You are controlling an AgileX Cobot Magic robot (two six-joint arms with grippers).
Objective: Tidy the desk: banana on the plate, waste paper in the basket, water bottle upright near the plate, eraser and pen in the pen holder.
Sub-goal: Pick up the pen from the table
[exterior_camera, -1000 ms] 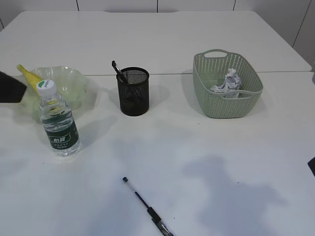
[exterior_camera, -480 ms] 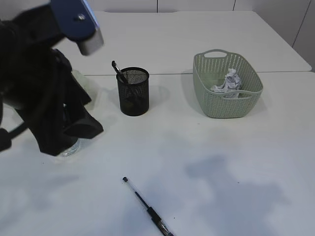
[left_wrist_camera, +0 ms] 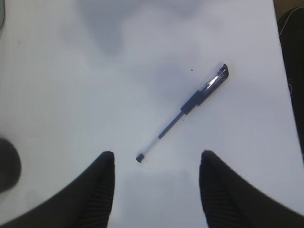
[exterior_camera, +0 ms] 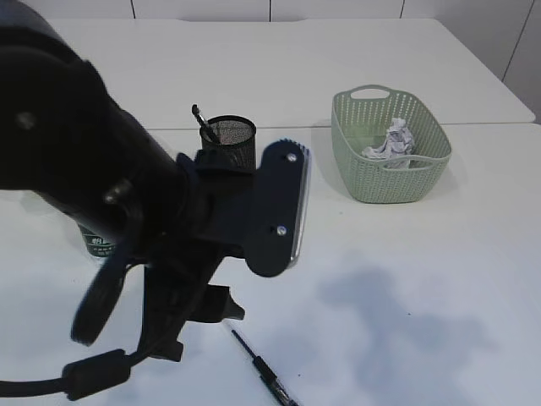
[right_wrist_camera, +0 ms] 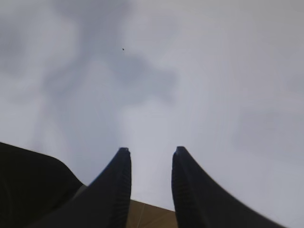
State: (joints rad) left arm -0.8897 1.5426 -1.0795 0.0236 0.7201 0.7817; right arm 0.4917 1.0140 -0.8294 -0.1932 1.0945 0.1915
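Observation:
A blue-black pen (left_wrist_camera: pixel 183 110) lies flat on the white table, also low in the exterior view (exterior_camera: pixel 264 369). My left gripper (left_wrist_camera: pixel 156 156) is open and empty, hovering above the table with the pen's tip just beyond its jaws. My left arm (exterior_camera: pixel 127 203) fills the left of the exterior view and hides the plate and banana. Only the bottle's label (exterior_camera: pixel 95 246) shows. The black mesh pen holder (exterior_camera: pixel 233 135) holds another pen (exterior_camera: pixel 201 119). Crumpled paper (exterior_camera: pixel 391 140) lies in the green basket (exterior_camera: pixel 427 169). My right gripper (right_wrist_camera: pixel 150 152) is open and empty. No eraser shows.
The right wrist view shows bare white table, with the table's near edge and brown floor under the jaws. A dark rounded shape (left_wrist_camera: pixel 7 164) sits at the left edge of the left wrist view. A second white table (exterior_camera: pixel 279 68) stands behind.
My left arm has swung from the far left, past the bottle, towards the middle front. It now covers the plate, most of the bottle and part of the pen holder.

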